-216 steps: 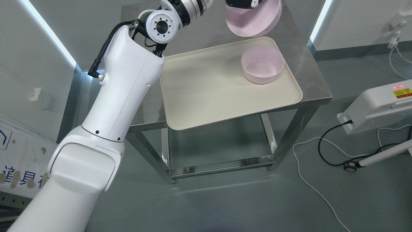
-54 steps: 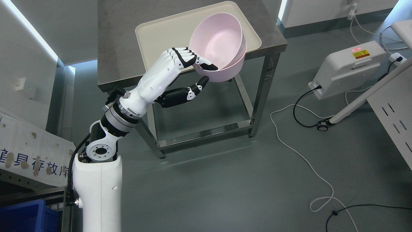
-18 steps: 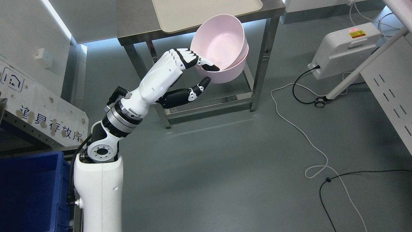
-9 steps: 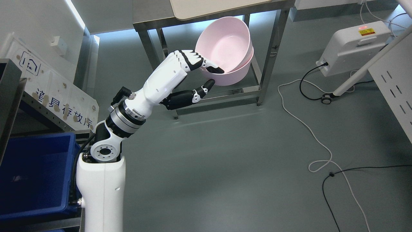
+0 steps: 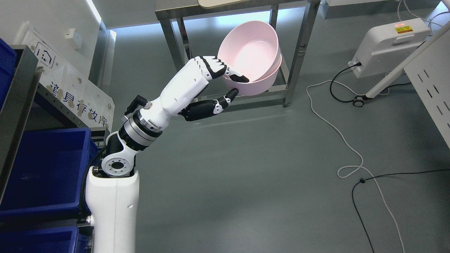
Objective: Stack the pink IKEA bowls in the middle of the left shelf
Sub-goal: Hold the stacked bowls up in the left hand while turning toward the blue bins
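Left hand [image 5: 219, 82] grips the rim of two nested pink bowls [image 5: 253, 58]: fingers [image 5: 232, 73] hooked inside the rim, thumb [image 5: 226, 99] under the outer wall. Bowls held in the air, tilted, opening toward the camera, in front of the steel table [image 5: 299, 52]. Blue bins [image 5: 45, 168] at lower left on a shelf [image 5: 17, 91].

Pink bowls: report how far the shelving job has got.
Done: the two pink bowls are nested and off the steel table. In hand: the left robot hand grips their rim, carrying them above the floor. Left: placing them on the shelf at the picture's left.
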